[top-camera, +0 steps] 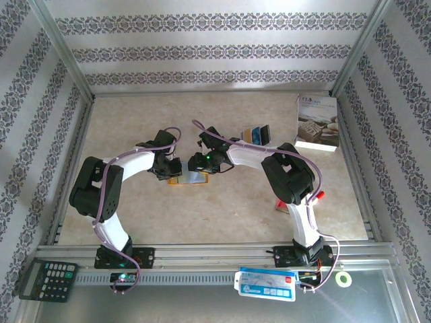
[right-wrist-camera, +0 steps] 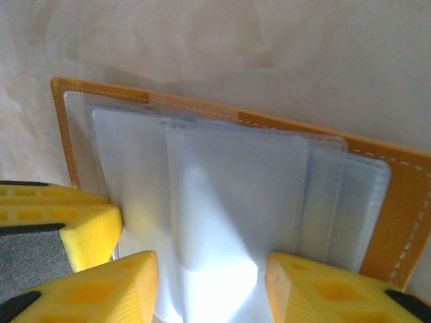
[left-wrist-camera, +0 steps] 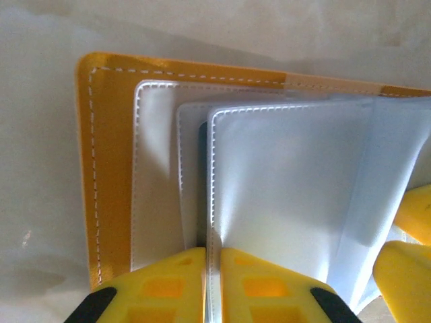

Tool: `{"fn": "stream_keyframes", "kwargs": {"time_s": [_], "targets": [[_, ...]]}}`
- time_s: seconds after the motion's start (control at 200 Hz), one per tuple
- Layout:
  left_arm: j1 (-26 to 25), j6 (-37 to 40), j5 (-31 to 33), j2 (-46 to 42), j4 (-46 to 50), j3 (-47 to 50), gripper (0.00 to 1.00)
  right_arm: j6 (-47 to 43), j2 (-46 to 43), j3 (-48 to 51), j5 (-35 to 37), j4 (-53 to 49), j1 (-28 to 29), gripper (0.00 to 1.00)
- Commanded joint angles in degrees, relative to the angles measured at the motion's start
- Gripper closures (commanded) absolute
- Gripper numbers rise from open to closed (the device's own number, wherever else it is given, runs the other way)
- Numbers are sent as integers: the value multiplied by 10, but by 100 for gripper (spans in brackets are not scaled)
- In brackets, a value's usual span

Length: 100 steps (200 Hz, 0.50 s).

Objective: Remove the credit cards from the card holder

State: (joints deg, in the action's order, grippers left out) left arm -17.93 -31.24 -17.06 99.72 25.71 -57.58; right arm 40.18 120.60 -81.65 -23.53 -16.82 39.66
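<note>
Left wrist | left tool [left-wrist-camera: 213,259] nips card holder [left-wrist-camera: 111,168] sleeve | right tool [right-wrist-camera: 210,269] agape (both reaching inward)

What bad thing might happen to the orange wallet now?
1. The left gripper pinches one thin sleeve of the card holder. Pulling up might lift the whole holder or tear the sleeve.
2. The right gripper stands open very close to the left one, so the two might bump.
</note>
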Motion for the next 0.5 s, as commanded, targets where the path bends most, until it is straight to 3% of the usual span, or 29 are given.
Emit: {"fn": "stream_keyframes", "kwargs": {"time_s": [0.0,0.495], "targets": [[-8,5,-10,17,-11,8,89,-28,29,-5,22,-33,12,48],[1,-19,-27,4,-52,38,92,-24,72,-33,101,-97,40,43]]}}
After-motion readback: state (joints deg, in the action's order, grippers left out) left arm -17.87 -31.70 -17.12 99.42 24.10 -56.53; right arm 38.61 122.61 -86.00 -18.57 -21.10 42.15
